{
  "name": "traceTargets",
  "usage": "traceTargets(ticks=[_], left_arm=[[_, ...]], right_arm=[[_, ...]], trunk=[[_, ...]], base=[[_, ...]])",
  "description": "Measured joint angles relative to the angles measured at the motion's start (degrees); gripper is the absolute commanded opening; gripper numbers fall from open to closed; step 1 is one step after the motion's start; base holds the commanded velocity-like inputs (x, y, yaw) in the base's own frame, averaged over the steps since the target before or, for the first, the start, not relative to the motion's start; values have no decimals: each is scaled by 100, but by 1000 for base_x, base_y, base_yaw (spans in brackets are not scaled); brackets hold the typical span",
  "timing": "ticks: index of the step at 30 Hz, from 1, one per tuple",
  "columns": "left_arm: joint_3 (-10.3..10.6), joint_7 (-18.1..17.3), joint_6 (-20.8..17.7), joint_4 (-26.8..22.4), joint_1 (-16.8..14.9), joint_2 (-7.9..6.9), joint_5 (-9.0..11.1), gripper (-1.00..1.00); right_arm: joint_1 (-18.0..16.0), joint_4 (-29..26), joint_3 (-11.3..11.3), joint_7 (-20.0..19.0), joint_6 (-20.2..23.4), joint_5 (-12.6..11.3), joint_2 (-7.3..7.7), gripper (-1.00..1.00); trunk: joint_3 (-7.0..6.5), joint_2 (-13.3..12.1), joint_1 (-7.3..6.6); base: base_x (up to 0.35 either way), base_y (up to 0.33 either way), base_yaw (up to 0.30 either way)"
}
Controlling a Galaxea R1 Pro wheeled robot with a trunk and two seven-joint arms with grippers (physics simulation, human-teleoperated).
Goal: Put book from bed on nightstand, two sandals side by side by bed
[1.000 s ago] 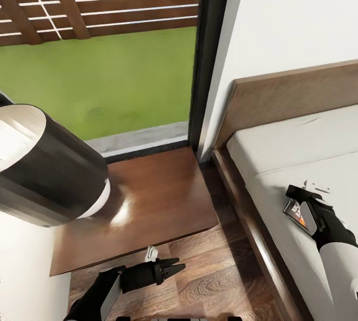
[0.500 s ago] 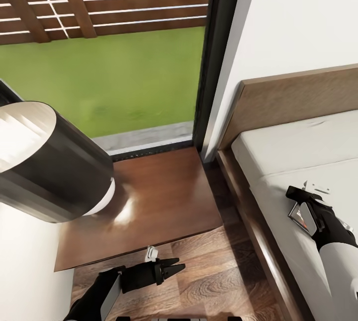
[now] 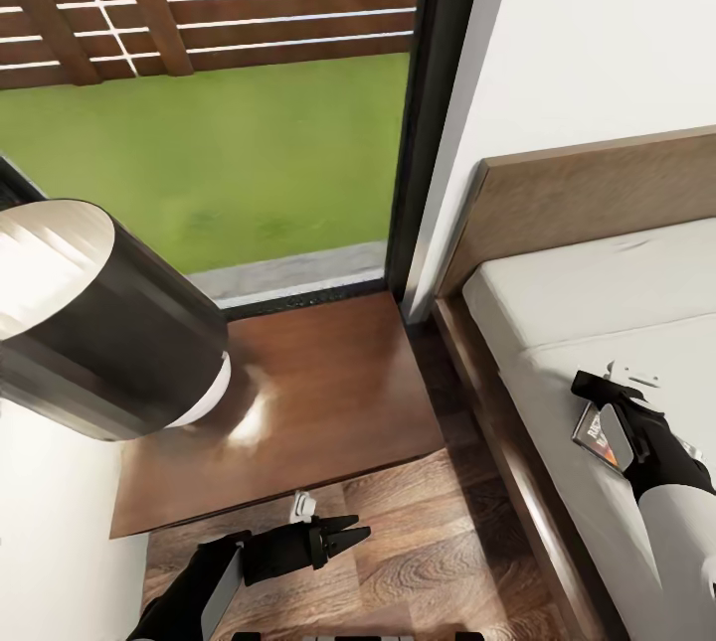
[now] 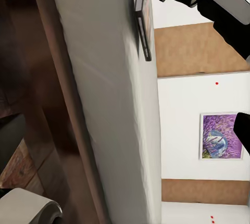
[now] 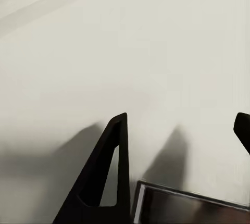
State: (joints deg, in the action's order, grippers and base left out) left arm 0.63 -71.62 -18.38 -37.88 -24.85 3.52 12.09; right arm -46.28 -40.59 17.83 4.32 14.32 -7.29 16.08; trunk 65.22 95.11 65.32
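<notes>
head view: the right arm enters from the lower right corner and reaches up and left over the bed (image 3: 597, 293), its right gripper (image 3: 595, 400) low over the pale mattress at the right edge of the frame. the book (image 3: 595, 434) lies on the mattress directly at that gripper, its orange and dark cover partly hidden under the wrist. in the right wrist view the two dark fingers (image 5: 107, 172) stand spread with the book's edge (image 5: 192, 206) between them at the bottom of the frame; jaws released, not clamped on it. in the left wrist view the book (image 4: 143, 21) shows edge-on against the mattress with the right gripper's fingertip at its top corner. the left arm enters at the bottom left of the head view, forearm slanting up and to the right, left gripper (image 3: 348, 534) pointing right above the wood-plank floor (image 3: 428, 561), jaws parted and holding nothing. the nightstand (image 3: 328, 402) sits centre-left between window (image 3: 219, 104) and bed frame, its glossy surface bare where visible. a dark cylindrical lamp shade (image 3: 99, 323) fills the left edge.
</notes>
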Motion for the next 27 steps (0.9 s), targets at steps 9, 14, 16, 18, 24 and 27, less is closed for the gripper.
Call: traceTargets(ticks=[9, 14, 16, 18, 24, 27], left_arm=[[0, 0, 0, 0, -1, 0, 1, 100], [0, 1, 0, 0, -1, 0, -1, 100], [0, 0, 0, 0, 0, 0, -1, 100], [0, 0, 0, 0, 0, 0, -1, 100], [0, 0, 0, 0, 0, 0, 3, 100], [0, 1, 0, 0, 0, 0, 0, 100]], right_arm=[[-1, 1, 0, 2, 1, -1, 0, 100], [1, -1, 0, 4, -2, 1, 0, 100], [2, -2, 0, 7, 0, 0, 0, 100], [1, -2, 0, 7, 1, -1, 0, 100], [0, 0, 0, 7, 3, -1, 0, 100], [2, -2, 0, 8, 2, 0, 0, 100]], trunk=[[0, 0, 0], [0, 0, 0], [0, 0, 0], [0, 0, 0], [0, 0, 0], [0, 0, 0]], base=[[0, 0, 0], [0, 0, 0], [0, 0, 0], [0, 0, 0], [0, 0, 0], [0, 0, 0]])
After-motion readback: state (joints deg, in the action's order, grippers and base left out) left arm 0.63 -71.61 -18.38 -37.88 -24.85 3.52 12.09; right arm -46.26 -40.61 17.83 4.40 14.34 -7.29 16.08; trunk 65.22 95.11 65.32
